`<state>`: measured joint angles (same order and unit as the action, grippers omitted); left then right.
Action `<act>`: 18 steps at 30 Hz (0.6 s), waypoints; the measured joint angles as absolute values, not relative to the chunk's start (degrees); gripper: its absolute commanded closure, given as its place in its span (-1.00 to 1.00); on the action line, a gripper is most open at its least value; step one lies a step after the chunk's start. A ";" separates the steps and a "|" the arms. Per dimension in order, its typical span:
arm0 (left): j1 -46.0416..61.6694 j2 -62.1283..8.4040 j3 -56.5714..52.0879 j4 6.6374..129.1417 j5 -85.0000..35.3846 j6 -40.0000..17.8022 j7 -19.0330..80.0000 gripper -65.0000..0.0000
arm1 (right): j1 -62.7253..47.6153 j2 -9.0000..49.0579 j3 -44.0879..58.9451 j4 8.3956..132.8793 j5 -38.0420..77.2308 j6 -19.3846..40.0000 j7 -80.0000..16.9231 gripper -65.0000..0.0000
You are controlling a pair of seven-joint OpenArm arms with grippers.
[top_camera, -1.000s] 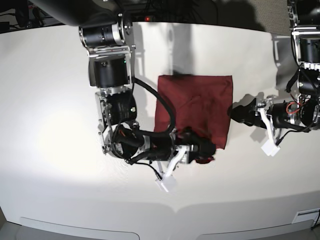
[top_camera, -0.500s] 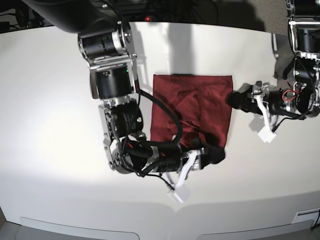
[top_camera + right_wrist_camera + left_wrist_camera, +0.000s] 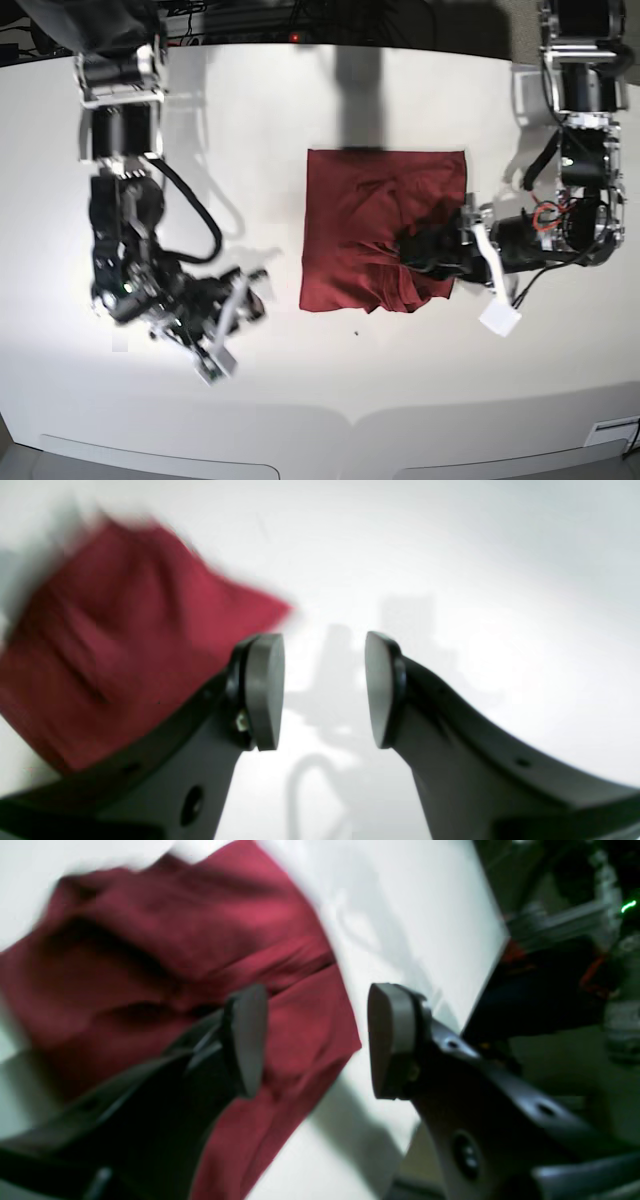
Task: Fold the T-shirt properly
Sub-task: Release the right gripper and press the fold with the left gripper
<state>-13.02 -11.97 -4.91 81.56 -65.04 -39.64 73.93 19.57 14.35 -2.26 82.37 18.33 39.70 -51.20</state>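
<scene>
Maroon T-shirt [image 3: 385, 230] square in base; wrists blurred.

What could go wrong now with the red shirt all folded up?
The left end effector hangs open right over the wrinkly dark red folded T-shirt. If it dips or closes while moving, it might snag the top layer and pull the fold apart. The shirt's near right corner looks bunched, so the fold may end up uneven. The right end effector is open over the bare white table, so little risk there.
</scene>
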 measured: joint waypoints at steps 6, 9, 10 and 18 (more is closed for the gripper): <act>-13.02 -4.27 -5.06 85.41 -50.89 -39.62 71.66 0.02 | 7.86 21.43 8.86 90.96 19.20 39.86 -49.87 0.19; -12.73 -0.67 -5.17 85.38 -40.71 -39.59 69.28 0.02 | 2.55 22.20 18.46 95.20 19.42 39.75 -50.22 0.19; -12.51 0.43 -5.17 85.38 -38.02 -39.57 69.19 0.02 | 1.23 22.04 21.61 96.44 20.60 39.75 -50.52 0.19; -12.05 6.66 -1.96 85.38 -30.06 -37.45 69.14 0.02 | -1.30 21.76 36.75 98.96 29.12 39.72 -53.41 0.19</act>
<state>-12.05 6.66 -1.96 85.38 -30.06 -37.45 69.14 -1.30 21.76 36.75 98.96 29.12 39.72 -53.41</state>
